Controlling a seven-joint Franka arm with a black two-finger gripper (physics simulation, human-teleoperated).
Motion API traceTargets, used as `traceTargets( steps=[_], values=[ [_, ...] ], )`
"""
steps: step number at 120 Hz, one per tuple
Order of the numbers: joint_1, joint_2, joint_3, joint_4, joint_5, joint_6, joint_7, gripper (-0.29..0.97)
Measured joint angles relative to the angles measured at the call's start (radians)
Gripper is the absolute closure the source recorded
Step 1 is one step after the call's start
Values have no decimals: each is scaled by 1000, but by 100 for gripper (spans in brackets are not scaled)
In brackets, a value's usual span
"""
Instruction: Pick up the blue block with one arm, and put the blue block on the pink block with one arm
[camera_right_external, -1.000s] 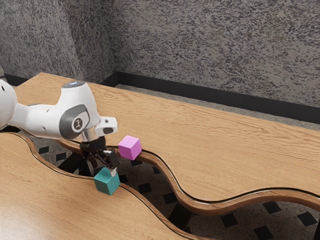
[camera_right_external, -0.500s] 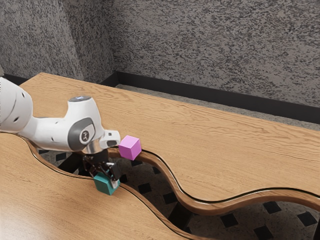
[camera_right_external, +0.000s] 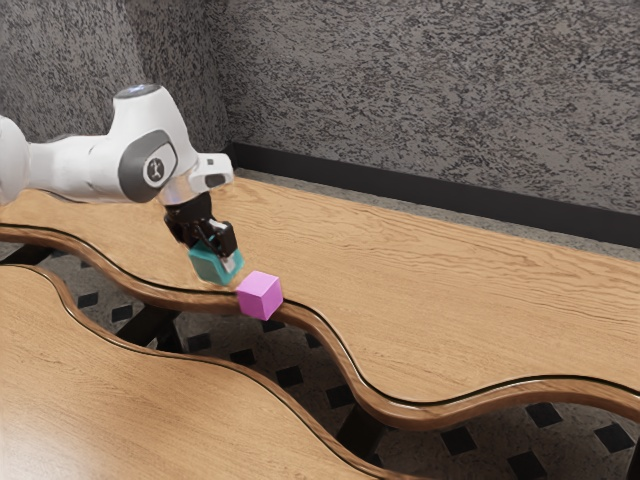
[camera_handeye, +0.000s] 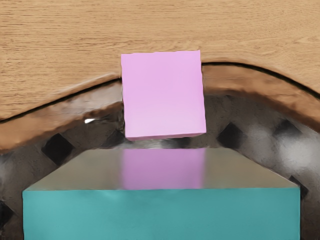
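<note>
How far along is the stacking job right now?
Pickup looks done: the pincer is shut on the blue block, lifted off the table. In hand: the carry; the block hangs beside the pink block, not over it. Left: centre it, lower, release.

White Franka arm (camera_right_external: 75, 168) of smooth rounded segments, grey joint cap (camera_right_external: 148, 167) with a small round white mark, pale blue-grey disc (camera_right_external: 140, 91) on the topmost joint, short white flange (camera_right_external: 212, 172) at the wrist, blocky black two-finger jaws beneath it
</note>
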Motion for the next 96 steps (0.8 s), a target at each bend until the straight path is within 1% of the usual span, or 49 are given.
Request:
traceTargets(
  steps=[12, 24, 40, 67, 85, 96],
  values=[
    [43, 104, 12, 136, 1, -96, 15, 30],
    [47, 179, 12, 225, -2, -161, 29, 30],
    [47, 258, 4, 320, -19, -210, 50, 30],
    [56, 374, 2, 430, -116, -237, 75, 30],
    [56, 432, 1, 472, -151, -241, 87, 30],
    [56, 442, -10, 468, -169, -237, 93, 30]
  ],
)
